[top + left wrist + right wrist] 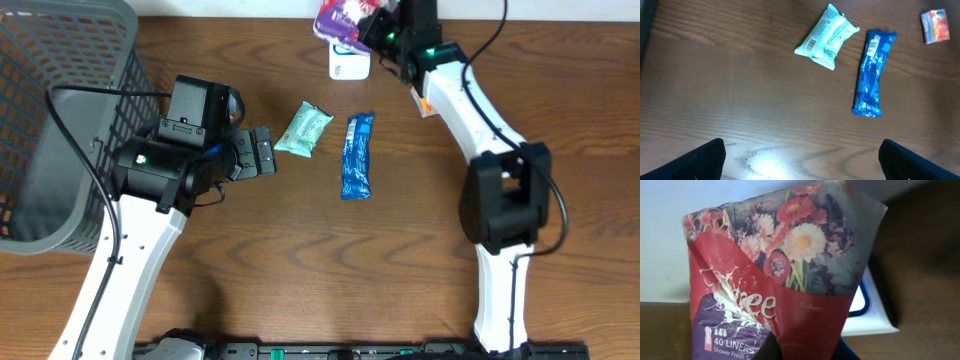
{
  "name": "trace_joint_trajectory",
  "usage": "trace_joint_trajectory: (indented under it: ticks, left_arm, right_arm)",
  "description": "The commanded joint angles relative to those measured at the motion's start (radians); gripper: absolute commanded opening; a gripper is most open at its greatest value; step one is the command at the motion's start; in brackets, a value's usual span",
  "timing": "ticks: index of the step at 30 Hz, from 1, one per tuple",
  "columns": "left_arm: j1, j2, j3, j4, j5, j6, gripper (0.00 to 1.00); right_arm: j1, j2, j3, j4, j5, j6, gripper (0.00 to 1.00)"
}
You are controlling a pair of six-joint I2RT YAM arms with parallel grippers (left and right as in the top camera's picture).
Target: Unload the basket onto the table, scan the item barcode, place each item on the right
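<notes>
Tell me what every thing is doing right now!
flowery packet: crumpled, held up near white scanner.
right gripper: shut on flowery packet.
left gripper: open, holding nothing.
green packet: lying flat, barcode up.
blue bar: lying flat.
orange packet: lying flat.
basket: upright.

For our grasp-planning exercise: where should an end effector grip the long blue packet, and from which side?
Grip the blue packet mid-length, across its narrow width, descending from above: it lies flat on the table, slim, both long edges free. The open left end effector seems nearest.
</notes>
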Motion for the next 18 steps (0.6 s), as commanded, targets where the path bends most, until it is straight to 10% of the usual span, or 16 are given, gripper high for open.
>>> trace_joint_trajectory:
  ticks: [1, 18]
  left_arm:
    - [0.005, 0.006, 0.003, -0.003, -0.013, 0.017, 0.98]
    - [0.005, 0.006, 0.003, -0.003, -0.013, 0.017, 0.98]
  right_arm:
    - [0.000, 0.015, 0.054, -0.011, -0.006, -0.043, 0.01]
    - [-0.283, -0.164, 0.153, -0.433, 0.193, -0.156, 0.01]
